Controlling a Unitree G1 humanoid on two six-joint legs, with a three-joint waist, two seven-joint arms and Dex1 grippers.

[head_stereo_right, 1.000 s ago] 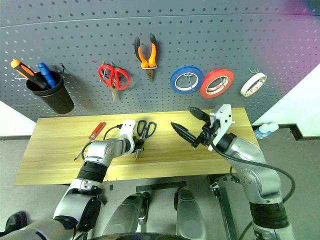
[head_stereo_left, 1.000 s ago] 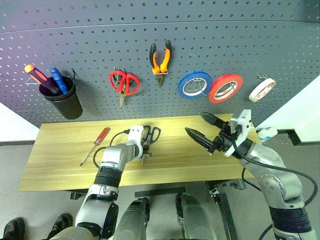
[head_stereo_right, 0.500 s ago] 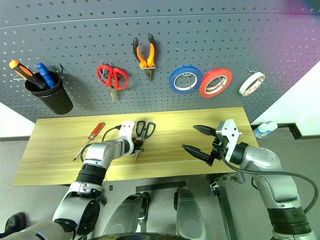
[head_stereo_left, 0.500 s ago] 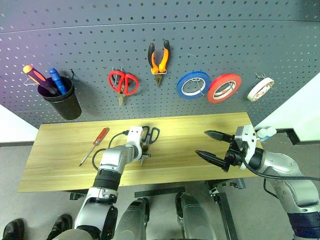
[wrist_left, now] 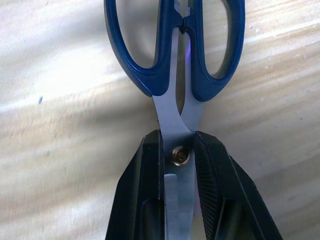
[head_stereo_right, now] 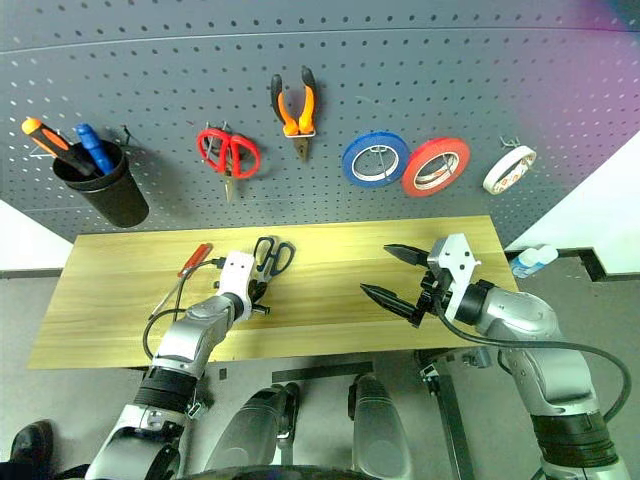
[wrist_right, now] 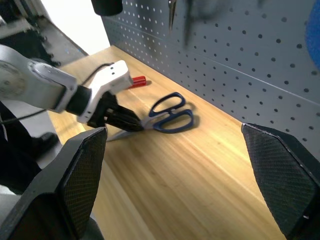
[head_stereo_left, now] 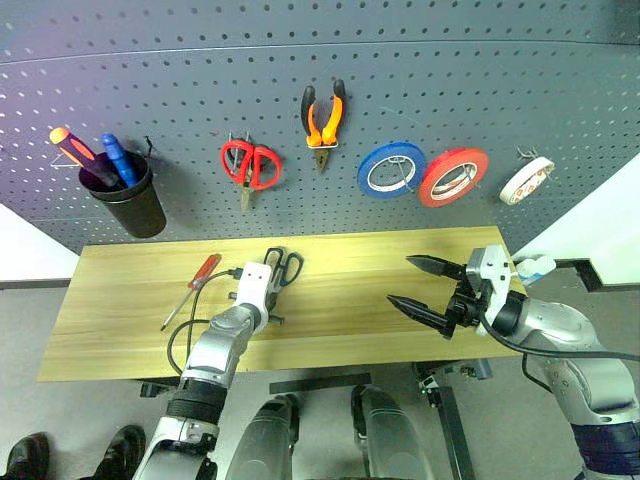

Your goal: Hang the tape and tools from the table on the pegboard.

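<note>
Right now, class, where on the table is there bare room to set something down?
Free: the table left of the screwdriver, and the middle stretch between the scissors and right gripper. Crowded: around the left gripper.

You face a dark grey perforated wall panel [head_stereo_left: 320, 90] across the top, ten to two o'clock. A white wall [head_stereo_left: 600, 225] shows at three o'clock and again at nine o'clock. Below lies grey floor [head_stereo_left: 60, 410], from four to eight o'clock. A black metal frame [head_stereo_left: 590, 270] runs at five to six o'clock. Soft purple light tints the upper corners.
</note>
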